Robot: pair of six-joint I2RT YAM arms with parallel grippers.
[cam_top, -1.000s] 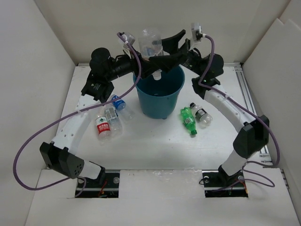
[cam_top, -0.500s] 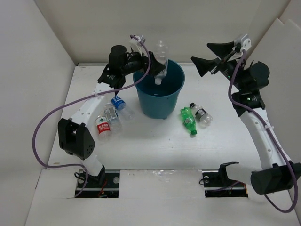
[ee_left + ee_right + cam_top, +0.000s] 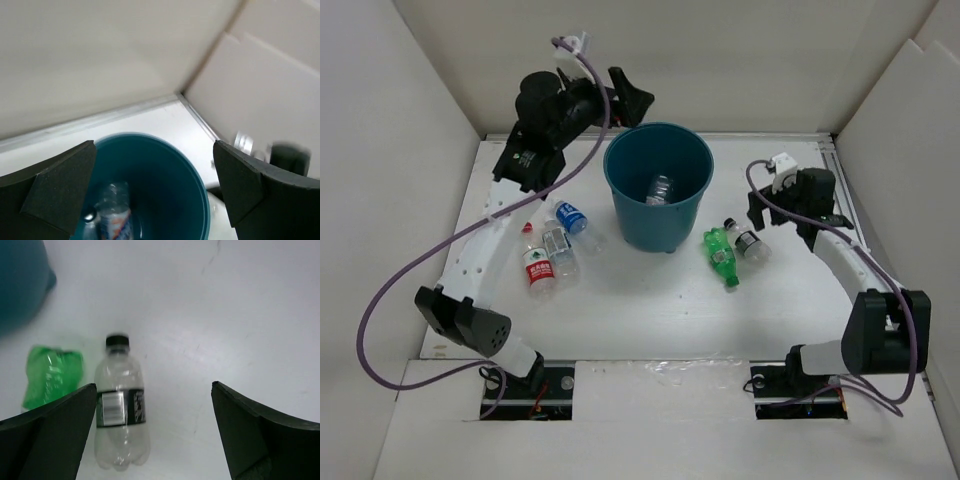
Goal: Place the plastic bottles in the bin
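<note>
One bottle [image 3: 662, 188] lies at the bottom of the bin [image 3: 620, 180], which stands mid-table near the far edge of the worktop [image 3: 650, 310]; the left wrist view catches it at a slant, low in the frame. Five remain outside. Toward the left edge lie a blue-labelled bottle [image 3: 570, 216], a pale bottle [image 3: 560, 250] and a red-labelled bottle [image 3: 536, 268], close together. Toward the right edge, a green bottle [image 3: 719, 252] and a dark-labelled bottle [image 3: 750, 243] lie side by side, just beside the bin's base.

The left gripper [image 3: 630, 92] hangs high over the bin's far-left rim with its jaws spread wide and nothing between them. The right gripper [image 3: 758, 212] is low over the right-hand pair, jaws also wide apart and empty.

The step in hand looks like the right arm's pick of the dark-labelled bottle [image 3: 121, 415]. In the right wrist view that bottle sits off-centre, close to the left finger, with the green bottle [image 3: 52, 375] just beyond it. The arm would do well to shift sideways until the bottle lies midway between the jaws. It should come down across the labelled middle and close gently, since so light a bottle is likely to roll or buckle. Keeping the outer finger out of the narrow gap beside the green bottle should avoid knocking that one away.
</note>
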